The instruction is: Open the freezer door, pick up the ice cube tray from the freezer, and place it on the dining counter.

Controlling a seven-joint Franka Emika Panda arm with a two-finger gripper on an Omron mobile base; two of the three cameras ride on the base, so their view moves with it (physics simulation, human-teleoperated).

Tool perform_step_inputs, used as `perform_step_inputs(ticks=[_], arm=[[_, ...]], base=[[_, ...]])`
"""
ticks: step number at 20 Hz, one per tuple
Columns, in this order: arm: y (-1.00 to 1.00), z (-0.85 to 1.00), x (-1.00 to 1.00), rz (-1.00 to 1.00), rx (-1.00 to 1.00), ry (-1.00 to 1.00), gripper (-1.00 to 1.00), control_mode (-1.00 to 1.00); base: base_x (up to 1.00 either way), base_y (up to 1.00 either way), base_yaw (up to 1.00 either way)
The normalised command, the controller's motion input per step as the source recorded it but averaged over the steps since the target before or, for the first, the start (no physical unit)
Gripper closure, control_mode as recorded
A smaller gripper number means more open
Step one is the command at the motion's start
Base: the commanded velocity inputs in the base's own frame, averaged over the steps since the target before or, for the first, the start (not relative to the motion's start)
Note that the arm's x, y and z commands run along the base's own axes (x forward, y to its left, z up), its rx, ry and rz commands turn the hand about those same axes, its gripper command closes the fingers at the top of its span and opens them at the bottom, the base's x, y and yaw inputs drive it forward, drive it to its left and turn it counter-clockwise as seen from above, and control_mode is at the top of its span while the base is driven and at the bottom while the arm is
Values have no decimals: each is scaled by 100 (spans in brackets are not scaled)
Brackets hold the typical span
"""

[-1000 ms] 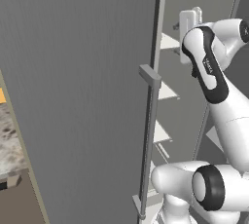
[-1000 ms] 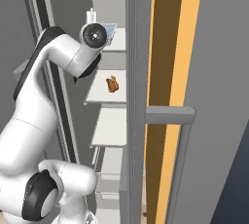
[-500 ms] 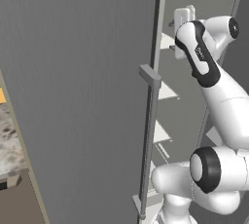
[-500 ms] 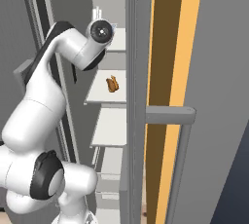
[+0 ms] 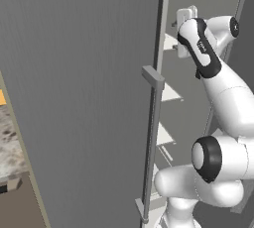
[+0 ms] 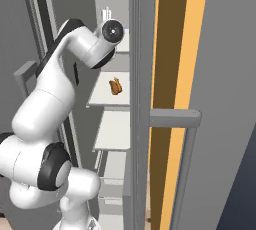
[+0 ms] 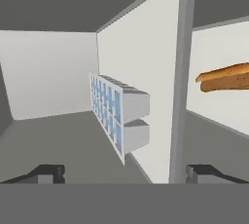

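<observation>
- The freezer door (image 5: 84, 98) is standing swung wide open, its long bar handle (image 5: 150, 142) running down the near edge.
- The freezer (image 6: 107, 4) is showing pale walls and white shelves (image 6: 114, 130); a brown food item (image 6: 116, 87) is lying on one shelf.
- The arm is reaching into the upper compartment.
- The gripper (image 7: 124, 172) is hanging with fingertips spread wide, holding nothing.
- The ice cube tray (image 7: 113, 113) is sitting on the white shelf ahead of the fingertips, untouched.

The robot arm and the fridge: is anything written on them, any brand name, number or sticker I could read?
Arm: a small white mark on its dark band, too blurred to read.
Freezer door: no text.
Ice cube tray: no text.
Shelves: no text or labels.
</observation>
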Motion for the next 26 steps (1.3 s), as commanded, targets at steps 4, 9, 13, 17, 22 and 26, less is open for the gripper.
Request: perform_step_inputs(ticks=[4, 9, 13, 17, 22, 26], arm=[[0, -13, 31, 0, 0, 0, -100, -100], [0, -11, 32, 0, 0, 0, -100, -100], [0, -15, 32, 0, 0, 0, -100, -100], [0, -16, 34, 0, 0, 0, -100, -100], [0, -11, 37, 0, 0, 0, -100, -100], [0, -3, 39, 0, 0, 0, -100, -100]], base=[[0, 0, 0], [0, 0, 0], [0, 0, 0], [0, 0, 0], [0, 0, 0], [0, 0, 0]])
